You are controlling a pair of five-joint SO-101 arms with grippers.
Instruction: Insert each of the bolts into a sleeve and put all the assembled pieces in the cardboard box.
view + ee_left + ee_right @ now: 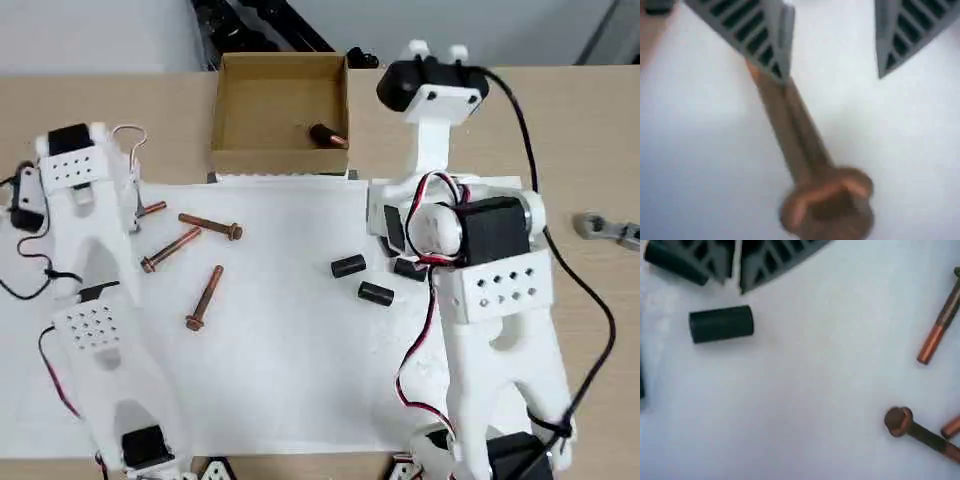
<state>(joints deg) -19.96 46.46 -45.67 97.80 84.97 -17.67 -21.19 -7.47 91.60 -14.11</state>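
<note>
White mat [280,380] on a wood table [150,95]. Up close, the left gripper [831,77] hangs wide open over a bolt [800,145], holding nothing. One finger [765,45] touches the shank, which sits off-centre, so closing would probably nudge it sideways or pinch it crooked. Next, the right gripper [737,282] looks about shut and empty, with a sleeve [721,324] just beside it. Farthest back, the box [280,160] has one assembled piece [328,136] in it.

bolts [210,225] — shiny coppery metal | sleeves [348,266] — matt plastic | cardboard box [280,162] — dull, smooth
</note>
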